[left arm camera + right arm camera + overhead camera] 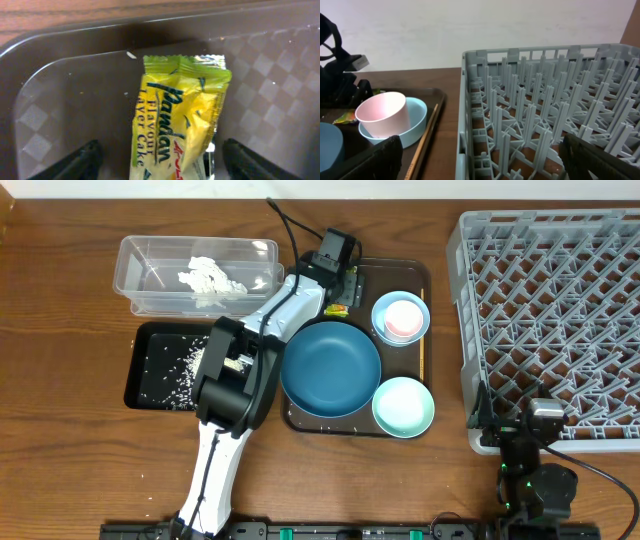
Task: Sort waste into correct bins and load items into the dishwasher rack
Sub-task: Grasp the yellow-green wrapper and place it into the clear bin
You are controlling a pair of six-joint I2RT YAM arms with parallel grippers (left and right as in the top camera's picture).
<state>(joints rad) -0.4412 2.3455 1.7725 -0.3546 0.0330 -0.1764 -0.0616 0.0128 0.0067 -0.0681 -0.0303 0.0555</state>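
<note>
The wrapper lies flat in the far left corner of the brown tray, just beyond the dish. The left gripper hangs over its near end, fingers spread wide and empty, one on each side. The packet's long axis runs away from the wrist, across the closing line, so a pinch would likely take it by its narrow width. The right gripper, also open and empty, sits well apart at the rack's near edge, so the left arm is much nearer.
</note>
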